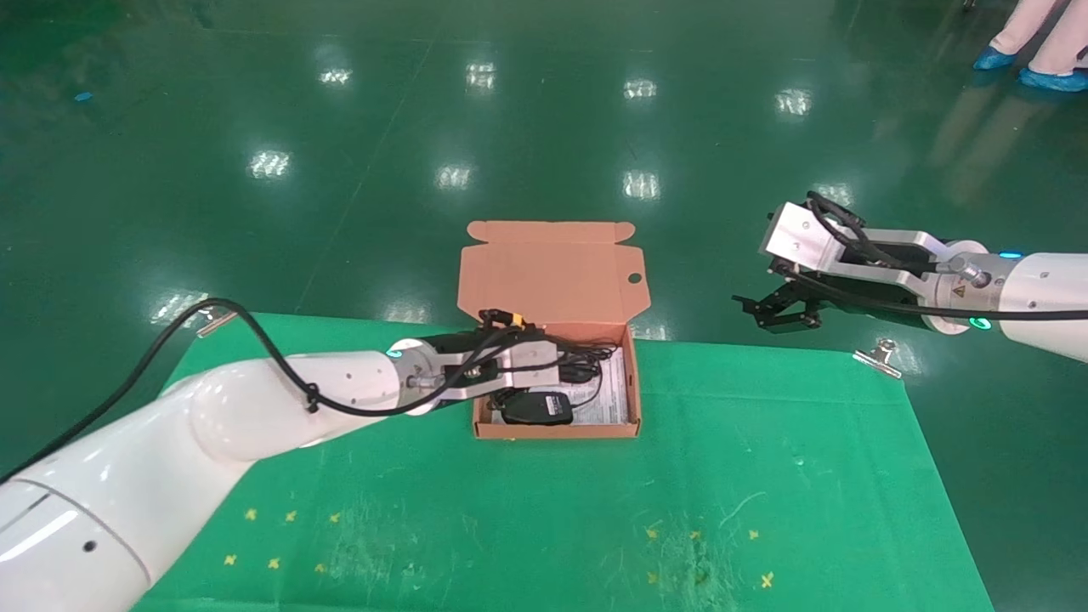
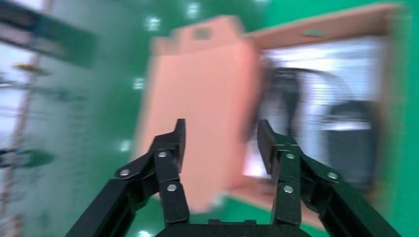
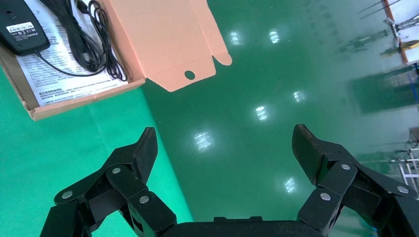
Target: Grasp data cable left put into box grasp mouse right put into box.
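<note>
The box (image 1: 552, 429) stands open on the green mat, its lid (image 1: 552, 276) raised at the far side. Inside, on a white printed sheet (image 3: 59, 81), lie the black mouse (image 1: 535, 408), also in the right wrist view (image 3: 20, 27), and the data cable (image 3: 81, 37) as a black bundle. My left gripper (image 1: 582, 365) hovers over the box's far part; its wrist view shows it (image 2: 221, 131) open and empty, facing the lid (image 2: 197, 98). My right gripper (image 1: 765, 313) is open and empty (image 3: 225, 136), held above the floor past the table's far right edge.
Metal clips (image 1: 880, 357) (image 1: 212, 319) pin the green mat (image 1: 765, 476) at its far corners. The left arm's black hose (image 1: 255, 340) arches above the mat. A person's feet in blue covers (image 1: 1050, 78) stand at the far right.
</note>
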{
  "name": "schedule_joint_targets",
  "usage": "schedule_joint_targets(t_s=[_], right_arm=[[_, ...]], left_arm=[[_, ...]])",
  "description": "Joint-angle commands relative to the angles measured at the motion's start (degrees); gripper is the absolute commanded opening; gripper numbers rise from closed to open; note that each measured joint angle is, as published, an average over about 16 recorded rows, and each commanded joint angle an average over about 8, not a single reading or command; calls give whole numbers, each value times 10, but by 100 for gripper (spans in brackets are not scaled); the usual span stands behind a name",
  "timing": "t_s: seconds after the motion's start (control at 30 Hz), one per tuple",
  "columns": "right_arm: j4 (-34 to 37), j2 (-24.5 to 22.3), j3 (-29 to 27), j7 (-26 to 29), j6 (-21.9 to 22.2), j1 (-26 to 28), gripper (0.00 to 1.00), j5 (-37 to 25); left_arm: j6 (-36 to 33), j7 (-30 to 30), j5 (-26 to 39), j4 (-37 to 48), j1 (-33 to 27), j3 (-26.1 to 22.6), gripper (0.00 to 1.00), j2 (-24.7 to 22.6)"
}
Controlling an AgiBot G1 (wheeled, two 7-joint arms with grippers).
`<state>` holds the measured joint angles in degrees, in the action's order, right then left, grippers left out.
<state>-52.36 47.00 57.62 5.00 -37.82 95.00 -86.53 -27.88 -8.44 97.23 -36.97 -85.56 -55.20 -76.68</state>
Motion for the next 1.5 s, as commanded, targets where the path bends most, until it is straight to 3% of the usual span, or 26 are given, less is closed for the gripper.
schedule_joint_targets(t_s=[0.03,0.3,0.47,1.5], right_arm=[[1,0,-1,1,2,0,100,1],[-31,-16,-12,-33,-1,34,100,-7],[-44,-23,-22,-38,-18,32,100,-2],[-131,-73,-225,11,-256,-157,100,229]], left_arm=[[-1,3,-5,-8,-2,0,100,5],[58,33,6,2,-52,21,100,23],[56,41,-2,-1,-51,30,100,33],[-268,118,-284,-188,97,216,100,229]])
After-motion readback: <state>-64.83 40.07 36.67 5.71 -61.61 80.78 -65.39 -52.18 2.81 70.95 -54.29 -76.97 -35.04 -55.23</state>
